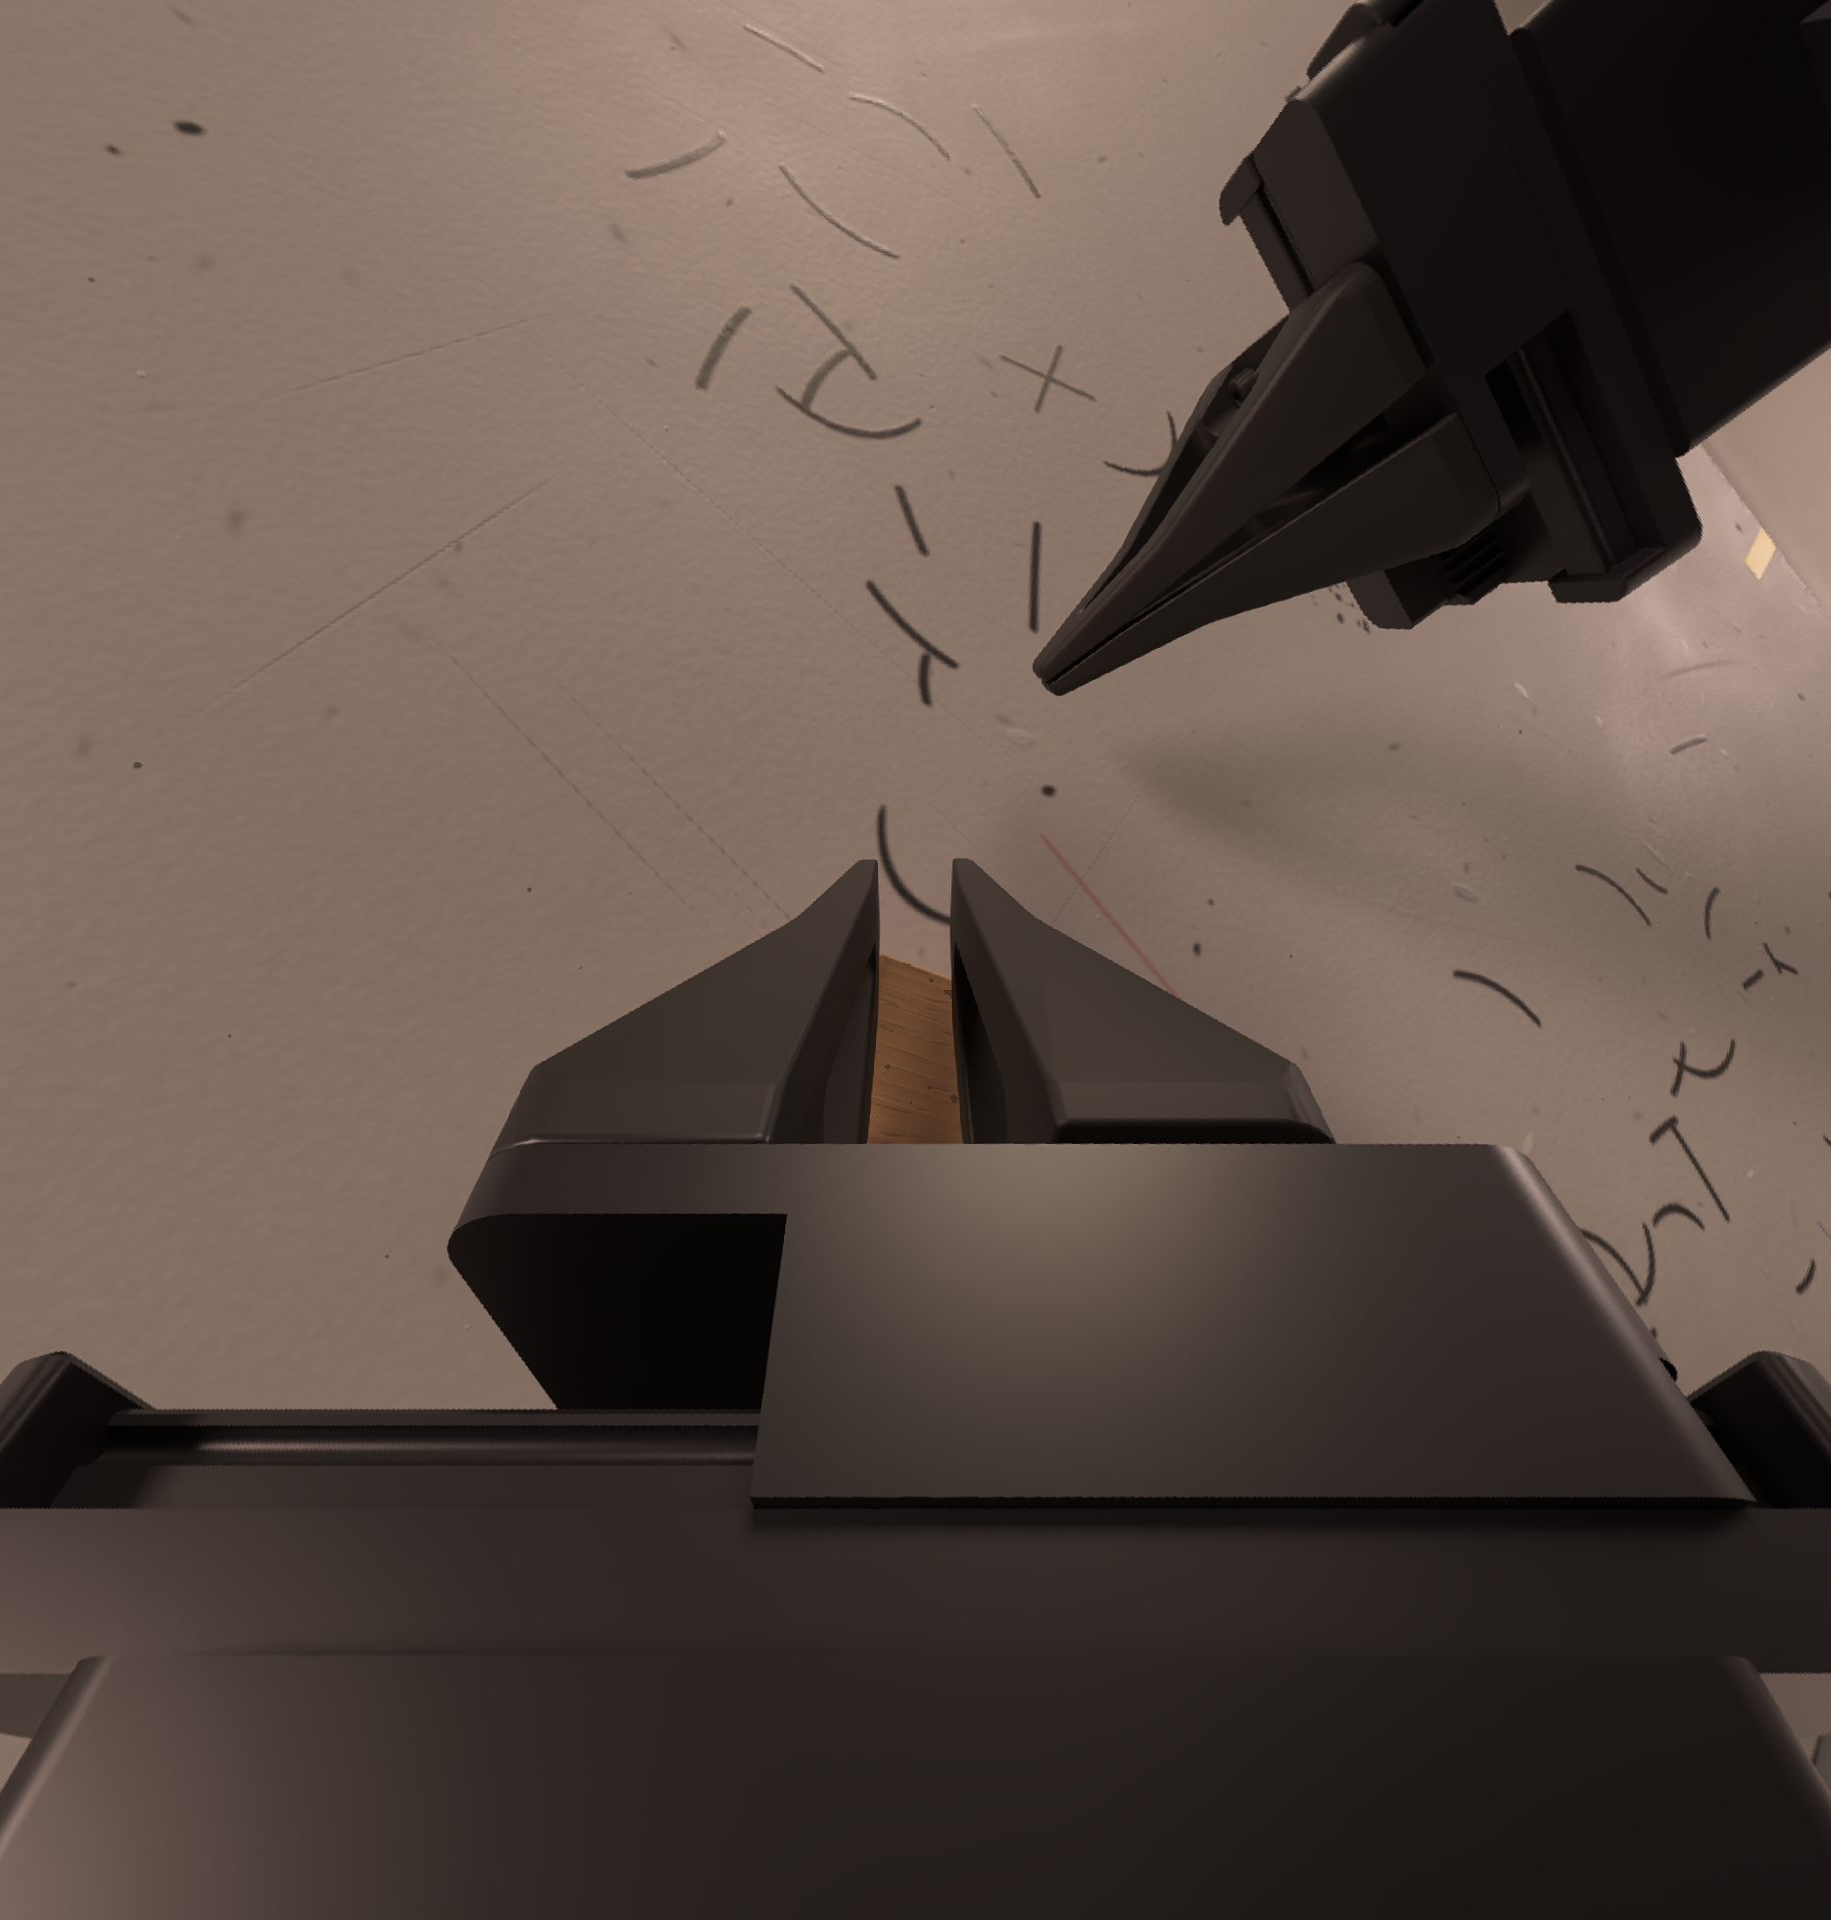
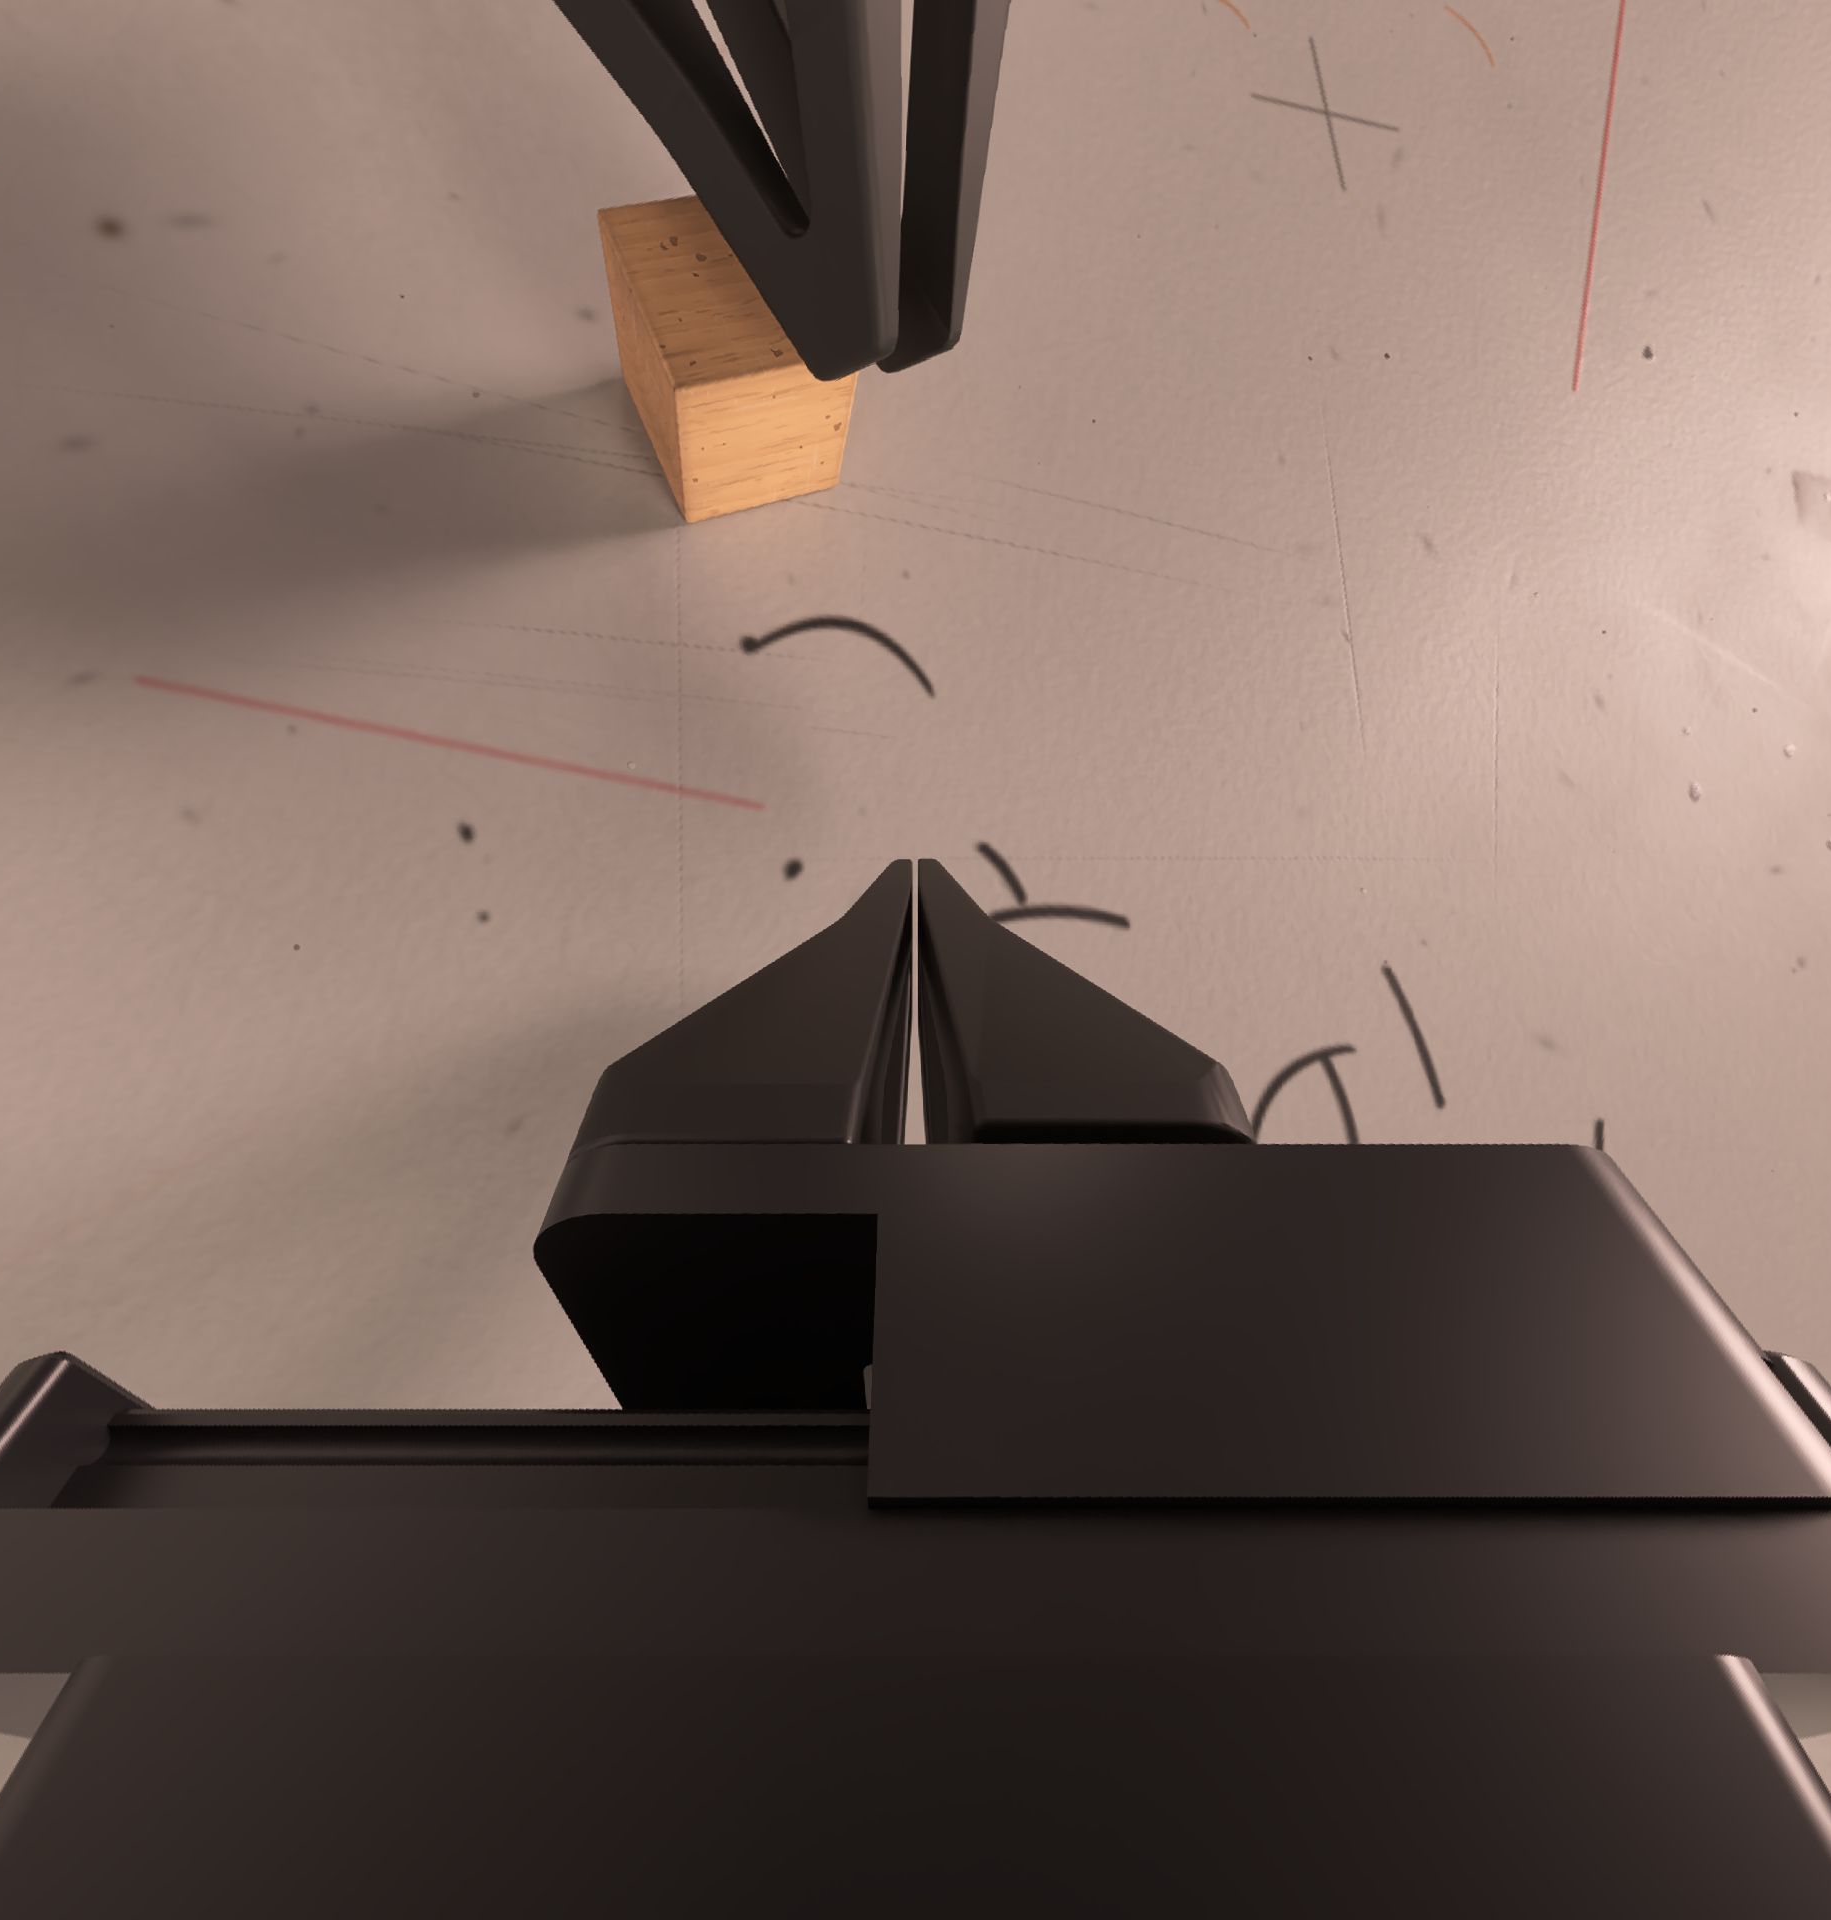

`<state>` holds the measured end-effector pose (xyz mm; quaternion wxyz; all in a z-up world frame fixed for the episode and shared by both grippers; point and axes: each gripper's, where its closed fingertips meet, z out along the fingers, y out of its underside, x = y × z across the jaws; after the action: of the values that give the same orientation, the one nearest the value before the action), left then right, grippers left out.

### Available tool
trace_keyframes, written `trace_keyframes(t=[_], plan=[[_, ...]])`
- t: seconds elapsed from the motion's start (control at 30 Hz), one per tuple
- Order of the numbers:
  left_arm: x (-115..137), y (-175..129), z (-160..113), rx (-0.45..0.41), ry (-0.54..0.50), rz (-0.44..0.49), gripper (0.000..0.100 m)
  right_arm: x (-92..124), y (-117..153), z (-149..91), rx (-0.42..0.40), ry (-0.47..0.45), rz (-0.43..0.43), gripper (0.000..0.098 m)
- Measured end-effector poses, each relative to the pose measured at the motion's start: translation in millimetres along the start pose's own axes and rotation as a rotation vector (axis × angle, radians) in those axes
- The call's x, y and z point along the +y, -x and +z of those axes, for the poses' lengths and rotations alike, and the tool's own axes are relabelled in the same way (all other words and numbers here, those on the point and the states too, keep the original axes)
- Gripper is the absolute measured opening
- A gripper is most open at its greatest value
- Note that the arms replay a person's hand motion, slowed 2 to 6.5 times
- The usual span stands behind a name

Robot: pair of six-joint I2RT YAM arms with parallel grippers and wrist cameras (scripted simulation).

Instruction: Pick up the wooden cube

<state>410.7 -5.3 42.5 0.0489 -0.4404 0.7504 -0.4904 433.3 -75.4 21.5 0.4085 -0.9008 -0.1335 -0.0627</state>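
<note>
Fingers (image 1: pixel 828 997) of my left gripper (image 1: pixel 913 868) stand drawn in to a narrow slit and hold nothing; through that slit I see only a strip of the wooden cube (image 1: pixel 911 1039). My right wrist view shows why: the left fingertips sit together over the cube's top near its right edge, far too close to each other to straddle it. I cannot tell whether they touch the top. My right gripper (image 2: pixel 914 862) is closed to a hairline, empty, and hangs over the table (image 2: pixel 1306 675), well apart from the cube.

The cube stands flat on the scuffed, pen-marked table, just ahead of my right gripper and to its left. I judge it light, rigid and not fragile, with smooth faces that could slip under a weak pinch. The best hold is on two opposite vertical faces, pads flat at mid-height, so my left fingers must spread wider than the block and centre on it.
</note>
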Motion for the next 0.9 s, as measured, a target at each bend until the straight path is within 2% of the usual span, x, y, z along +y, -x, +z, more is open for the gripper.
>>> trace_keyframes(t=[0.9], plan=[[0.0,-1.5,0.3,0.007,-0.014,0.003,0.01,-1.1,1.5,-0.2,0.008,0.0,-0.008,0.0009]])
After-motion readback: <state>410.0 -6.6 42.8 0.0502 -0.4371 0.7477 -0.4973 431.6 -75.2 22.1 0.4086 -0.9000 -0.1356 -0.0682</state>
